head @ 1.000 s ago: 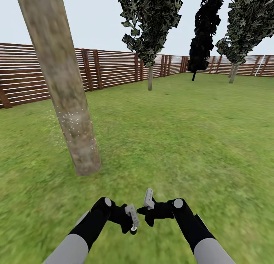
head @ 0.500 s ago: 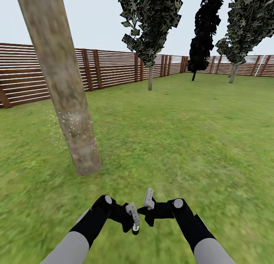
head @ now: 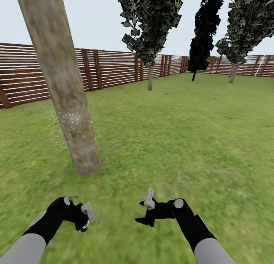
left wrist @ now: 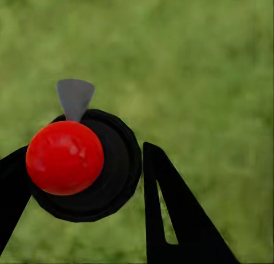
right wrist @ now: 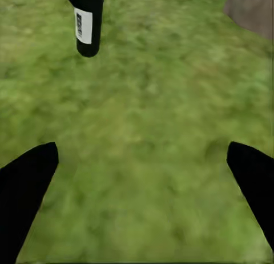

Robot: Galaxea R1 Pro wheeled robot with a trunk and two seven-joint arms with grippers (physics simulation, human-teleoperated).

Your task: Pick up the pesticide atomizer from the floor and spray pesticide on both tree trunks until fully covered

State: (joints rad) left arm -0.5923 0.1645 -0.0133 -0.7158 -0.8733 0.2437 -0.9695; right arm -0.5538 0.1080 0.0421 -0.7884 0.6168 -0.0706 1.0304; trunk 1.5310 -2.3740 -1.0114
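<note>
1. The left tool (left wrist: 80, 178) grips the pesticide atomizer (left wrist: 85, 161) — red cap, black body — low over the grass lawn (head: 182, 134).
2. The right tool (right wrist: 142, 178) is spread open, empty.
3. A thick tree trunk (head: 64, 88) stands ahead on the left — white specks dot its bark.

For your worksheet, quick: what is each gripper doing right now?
Left gripper: shut on the atomizer, over grass.
Right gripper: open, holding nothing.
</note>
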